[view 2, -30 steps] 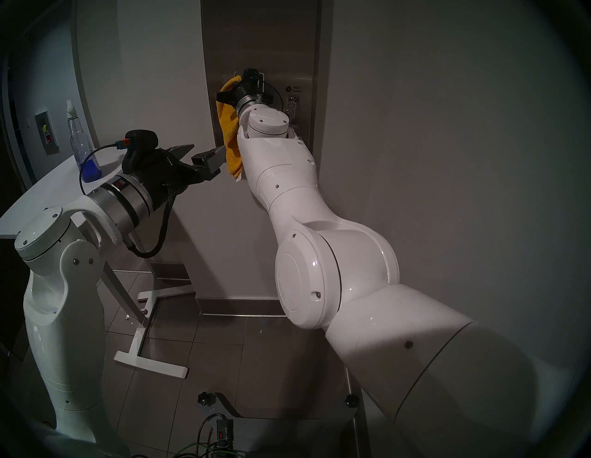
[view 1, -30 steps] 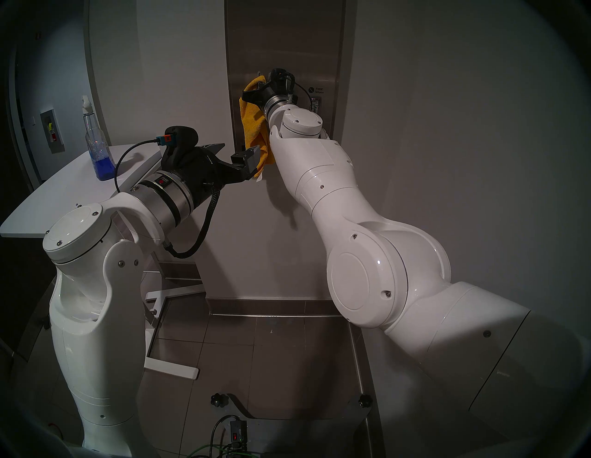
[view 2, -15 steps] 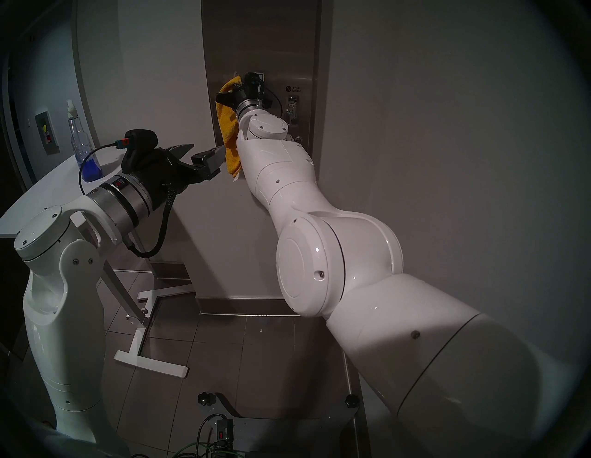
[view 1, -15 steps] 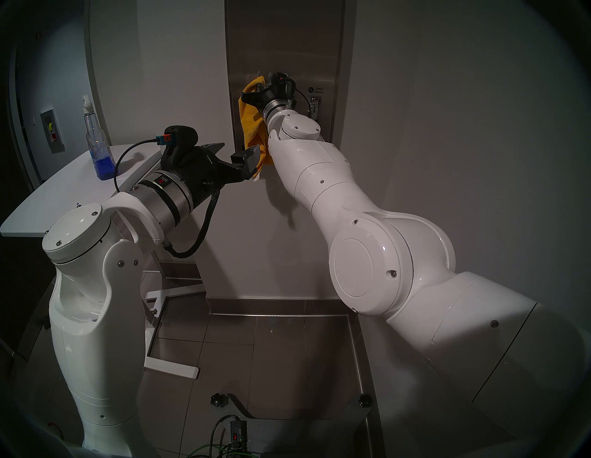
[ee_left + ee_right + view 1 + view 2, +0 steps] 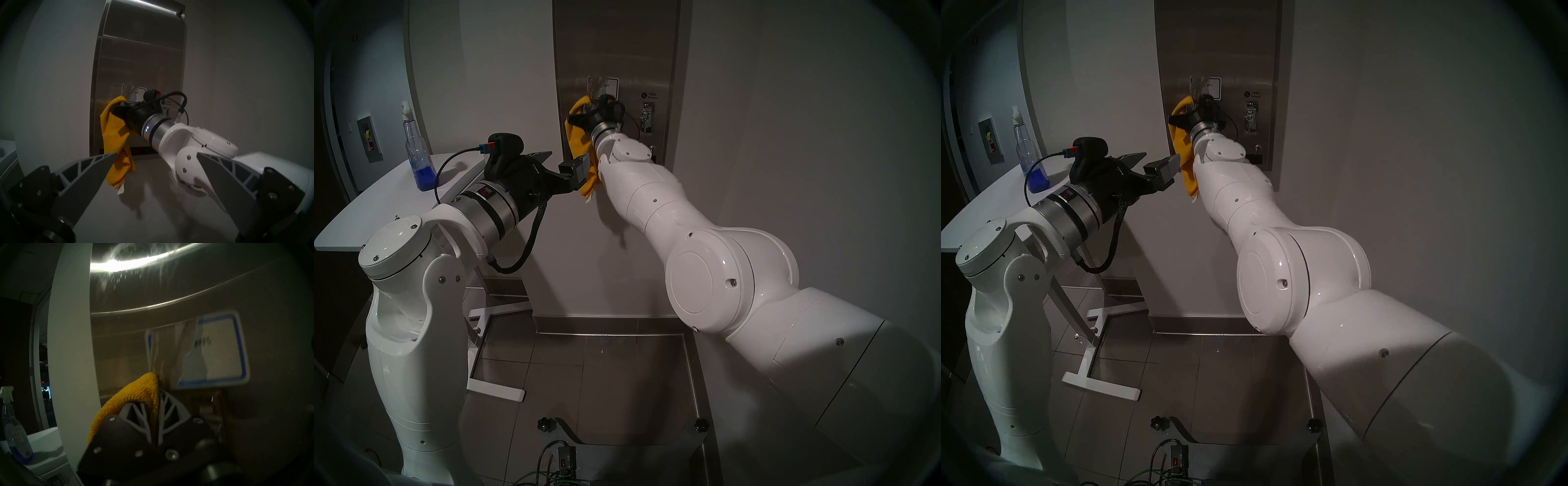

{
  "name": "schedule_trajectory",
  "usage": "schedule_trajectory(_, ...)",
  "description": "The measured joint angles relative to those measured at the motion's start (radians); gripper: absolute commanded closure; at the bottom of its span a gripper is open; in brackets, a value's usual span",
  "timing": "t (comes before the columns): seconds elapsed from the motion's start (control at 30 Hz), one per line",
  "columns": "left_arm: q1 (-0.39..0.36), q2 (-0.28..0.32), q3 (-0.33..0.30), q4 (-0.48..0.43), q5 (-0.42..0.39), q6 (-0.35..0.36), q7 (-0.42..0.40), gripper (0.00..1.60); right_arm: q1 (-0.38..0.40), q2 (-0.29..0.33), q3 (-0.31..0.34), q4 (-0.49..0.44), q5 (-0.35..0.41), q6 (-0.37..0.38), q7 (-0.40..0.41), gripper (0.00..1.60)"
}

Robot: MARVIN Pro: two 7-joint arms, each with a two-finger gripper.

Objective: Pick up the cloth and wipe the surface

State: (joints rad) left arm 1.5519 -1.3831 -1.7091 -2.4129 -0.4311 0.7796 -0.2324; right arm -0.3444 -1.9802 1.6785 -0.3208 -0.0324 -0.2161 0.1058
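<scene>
The tall brushed stainless-steel dispenser panel [image 5: 141, 59] has the mustard-yellow nubby cloth [image 5: 117, 144] against its lower left – pinched in the right gripper's [image 5: 157, 395] closed fingers, below the torn blue-edged white label [image 5: 220, 351] – while the left gripper [image 5: 157, 155] gapes wide, empty.

cloth [image 5: 136, 395] mustard-yellow, nubby looped weave, soft, matt; small white fabric tag [image 5: 121, 190] at its low corner; dispenser panel [image 5: 136, 59] brushed stainless steel, fine grain, dull sheen with one bright glare streak and droplet marks up top; label [image 5: 220, 353] white, blue-edged, smooth, left part torn and crinkled; arm shells [image 5: 704, 271] glossy white plastic; wrist collars [image 5: 490, 210] bare machined metal, satin; gripper fingers [image 5: 88, 169] grey matt plastic, ribbed lattice; spray bottle [image 5: 419, 156] clear plastic, blue liquid; tabletop [image 5: 382, 203] smooth white; floor tiles [image 5: 585, 373] grey, low sheen
</scene>
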Motion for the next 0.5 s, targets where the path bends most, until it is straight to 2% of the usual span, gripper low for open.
schedule_trajectory(0.13,0.000,0.000,0.000,-0.001,0.001,0.000,0.000,0.00,-0.027,0.005,0.001,0.080,-0.004,0.027,-0.001,1.60)
schedule_trajectory(0.3,-0.001,0.000,-0.001,-0.003,0.003,0.000,0.000,0.00,-0.054,0.029,0.008,0.168,-0.010,0.080,-0.041,1.60)
schedule_trajectory(0.5,-0.001,-0.001,-0.001,-0.003,0.004,0.000,-0.001,0.00,-0.050,0.043,0.007,0.159,-0.017,0.079,-0.060,1.60)
